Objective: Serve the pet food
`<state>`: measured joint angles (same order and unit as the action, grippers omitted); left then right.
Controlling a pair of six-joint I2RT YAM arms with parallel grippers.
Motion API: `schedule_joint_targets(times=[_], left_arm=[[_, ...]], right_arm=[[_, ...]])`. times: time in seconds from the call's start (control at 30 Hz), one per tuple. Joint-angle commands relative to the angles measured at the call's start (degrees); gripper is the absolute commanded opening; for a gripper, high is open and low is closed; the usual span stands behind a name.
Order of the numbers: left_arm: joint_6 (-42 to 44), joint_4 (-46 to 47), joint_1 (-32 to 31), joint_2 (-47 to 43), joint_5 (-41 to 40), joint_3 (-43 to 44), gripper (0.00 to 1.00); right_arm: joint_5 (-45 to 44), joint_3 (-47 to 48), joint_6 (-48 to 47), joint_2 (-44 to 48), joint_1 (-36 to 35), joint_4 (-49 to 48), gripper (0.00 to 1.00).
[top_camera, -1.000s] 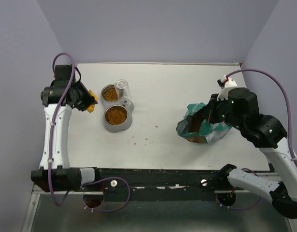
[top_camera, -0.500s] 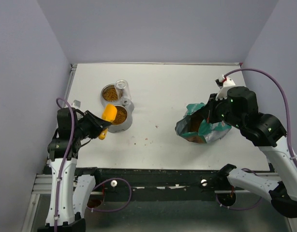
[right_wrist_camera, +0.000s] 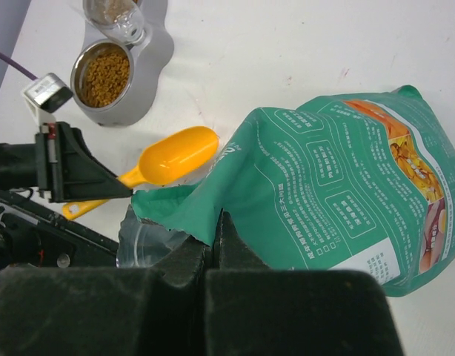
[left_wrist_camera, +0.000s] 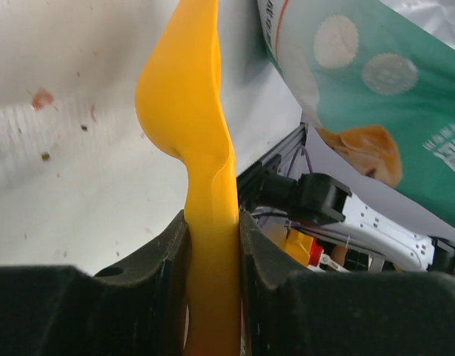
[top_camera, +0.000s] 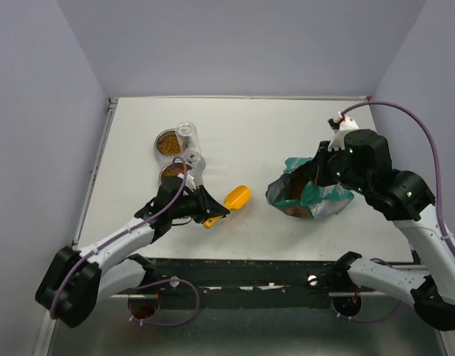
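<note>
Swinging in from the 9 o'clock edge over the past second, the left arm (top_camera: 116, 241) now reaches low across the near side of the white surface (top_camera: 287, 133), and the orange scoop (top_camera: 237, 196) it carries has come from beside the bowls to about 6 o'clock of centre. The right arm and the bag have hardly shifted.

The right arm (top_camera: 402, 196) leans in from 4 o'clock. The teal-and-white bag (top_camera: 316, 194) lies at 3 o'clock with its torn mouth facing 9 o'clock. The right end effector (right_wrist_camera: 213, 230) is closed tight on the flap at the bag's mouth, holding it up.

At 10 o'clock sits a grey two-bowl feeder (top_camera: 179, 159) with a clear dome (top_camera: 185, 132) at its far end. The near bowl is partly hidden under the left arm.

The left end effector (left_wrist_camera: 213, 230) is narrowed around the scoop's handle, its fingers pressed to both sides. The scoop's bowl points toward 3 o'clock, just short of the bag's mouth and apart from it.

The pet food (right_wrist_camera: 105, 74), small brown kibble, fills both bowls, and more brown shows inside the bag's mouth. A few crumbs (left_wrist_camera: 41, 99) lie scattered on the surface near the scoop.
</note>
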<state>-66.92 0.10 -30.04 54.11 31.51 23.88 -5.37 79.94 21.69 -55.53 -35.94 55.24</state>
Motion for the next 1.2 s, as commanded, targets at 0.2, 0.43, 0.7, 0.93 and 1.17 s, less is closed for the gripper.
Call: schedule_joint_targets(times=[0.2,0.43,0.7,0.93,1.17], left_arm=[[7.4,25.31,-1.51,23.75,2.06,5.21,0.0],[14.78,19.78,-0.64,26.49,4.18,3.89,0.08],[19.36,14.14,0.95,34.75,8.57,9.08,0.26],[27.79,3.35,1.13,29.14,3.49,8.47,0.54],[32.55,-12.81,1.04,16.31,0.58,11.35,0.85]], right_arm=[[-7.72,4.7,4.67,-3.18,-0.09,-5.23,0.0],[-11.68,3.64,4.85,-3.1,-0.09,-3.92,0.0],[-12.82,4.34,1.95,-4.23,-0.09,-0.67,0.0],[-10.9,4.97,2.74,-5.65,-0.09,1.88,0.0],[-8.52,2.42,2.48,-3.71,-0.09,0.48,0.0]])
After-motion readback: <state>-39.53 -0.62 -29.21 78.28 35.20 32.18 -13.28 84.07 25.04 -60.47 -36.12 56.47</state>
